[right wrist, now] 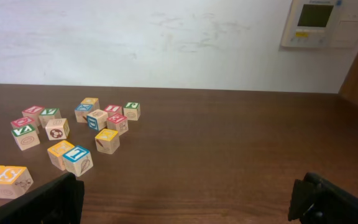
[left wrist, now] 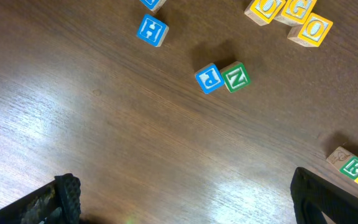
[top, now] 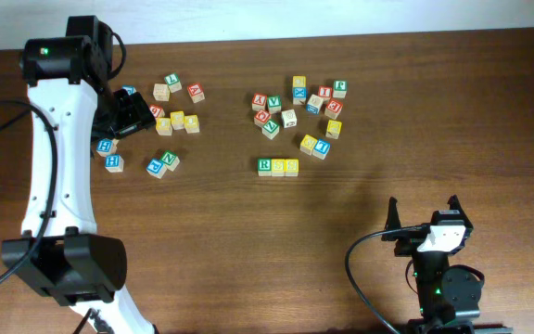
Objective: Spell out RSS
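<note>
Your white left arm (top: 54, 139) looms closest, its black left gripper (left wrist: 184, 180) spread wide over the glossy dark wood table (top: 248, 241), holding nothing; your right gripper (top: 423, 206) gapes empty too. Roughly midway between them sits 1 row of 3 small square-edged wooden cubes (top: 278, 167), green R then 2 yellow faces, touching, long axis running left-right; I'd judge RSS spelled

- We see a blue P cube (left wrist: 208, 78) touching a green N cube (left wrist: 236, 76) on the table (left wrist: 104, 137).
- A blue H cube (left wrist: 152, 30) lies apart from them.
- We see a panel (right wrist: 321, 23) on the wall (right wrist: 166, 43).
</note>
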{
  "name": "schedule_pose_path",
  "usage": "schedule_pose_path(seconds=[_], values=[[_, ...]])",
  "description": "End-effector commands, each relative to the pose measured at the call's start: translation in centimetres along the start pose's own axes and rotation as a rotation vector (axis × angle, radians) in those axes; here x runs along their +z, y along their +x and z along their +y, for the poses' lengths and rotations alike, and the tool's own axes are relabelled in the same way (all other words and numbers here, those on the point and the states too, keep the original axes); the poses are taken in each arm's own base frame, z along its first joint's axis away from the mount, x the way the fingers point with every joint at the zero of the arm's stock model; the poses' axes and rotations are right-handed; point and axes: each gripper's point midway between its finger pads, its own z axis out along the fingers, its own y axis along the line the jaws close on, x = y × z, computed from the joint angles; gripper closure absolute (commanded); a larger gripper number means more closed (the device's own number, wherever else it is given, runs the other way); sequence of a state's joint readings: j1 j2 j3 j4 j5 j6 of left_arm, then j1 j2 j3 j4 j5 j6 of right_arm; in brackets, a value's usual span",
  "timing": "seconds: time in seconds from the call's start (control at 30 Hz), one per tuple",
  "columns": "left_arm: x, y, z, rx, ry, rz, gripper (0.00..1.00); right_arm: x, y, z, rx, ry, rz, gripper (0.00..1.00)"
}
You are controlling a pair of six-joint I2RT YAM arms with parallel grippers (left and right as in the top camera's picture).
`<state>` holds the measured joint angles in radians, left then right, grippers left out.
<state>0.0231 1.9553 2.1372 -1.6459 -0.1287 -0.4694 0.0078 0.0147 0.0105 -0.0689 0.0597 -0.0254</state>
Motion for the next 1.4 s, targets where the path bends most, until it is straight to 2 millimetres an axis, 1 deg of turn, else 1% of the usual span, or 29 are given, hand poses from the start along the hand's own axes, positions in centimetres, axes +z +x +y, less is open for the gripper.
schedule_pose_path(seconds=[0.0,0.17,0.23,0.47,0.53,0.63,0.7,0.77,0.87,0.97,1.0,1.1,1.17,1.27,1.37], values=[[0.1,-0.1,0.3,-0.018,-0.012,0.0,0.01,0.0,0.2,-0.2,0.012,0.006,0.004,0.02],[0.1,-0.1,0.3,-0.018,-0.012,0.0,0.01,0.0,0.2,-0.1,0.012,0.005,0.004,0.01],[0.0,-0.7,1.5,0.012,-0.082,-0.035,0.01,0.0,0.2,-0.2,0.012,0.006,0.004,0.02],[0.1,-0.6,1.5,0.013,-0.084,-0.032,0.01,0.0,0.2,-0.2,0.012,0.006,0.004,0.02],[0.0,-0.3,1.7,0.015,-0.088,-0.021,0.01,0.0,0.2,-0.1,0.012,0.005,0.004,0.02],[-1.1,-0.1,1.1,0.006,-0.032,-0.043,0.01,0.0,0.2,-0.2,0.012,0.006,0.004,0.02],[-2.2,-0.2,0.5,-0.001,0.029,-0.085,0.01,0.0,0.2,-0.2,0.012,0.006,0.004,0.02],[-3.1,0.1,0.3,-0.002,0.071,-0.129,0.01,0.0,0.2,-0.1,0.012,0.005,0.004,0.02],[-3.7,1.1,0.4,0.009,0.097,-0.187,0.01,0.0,0.2,-0.1,0.012,0.005,0.004,0.02],[-3.7,2.6,0.0,0.105,0.136,-0.263,0.01,0.0,0.2,-0.1,0.012,0.005,0.004,0.02],[-3.6,3.0,-0.3,0.14,0.149,-0.275,0.01,0.0,0.2,-0.1,0.012,0.005,0.004,0.02],[-3.7,5.1,-1.7,0.309,0.222,-0.338,0.01,0.0,0.2,-0.2,0.012,0.006,0.004,0.02],[-3.8,6.5,-2.2,0.353,0.269,-0.385,0.01,0.0,0.2,-0.1,0.012,0.005,0.004,0.02],[-4.2,8.4,-2.1,0.363,0.342,-0.453,0.01,0.0,0.2,-0.2,0.012,0.006,0.004,0.02],[-4.4,10.8,-0.6,0.345,0.377,-0.509,0.01,0.0,0.2,-0.2,0.012,0.006,0.004,0.02]])
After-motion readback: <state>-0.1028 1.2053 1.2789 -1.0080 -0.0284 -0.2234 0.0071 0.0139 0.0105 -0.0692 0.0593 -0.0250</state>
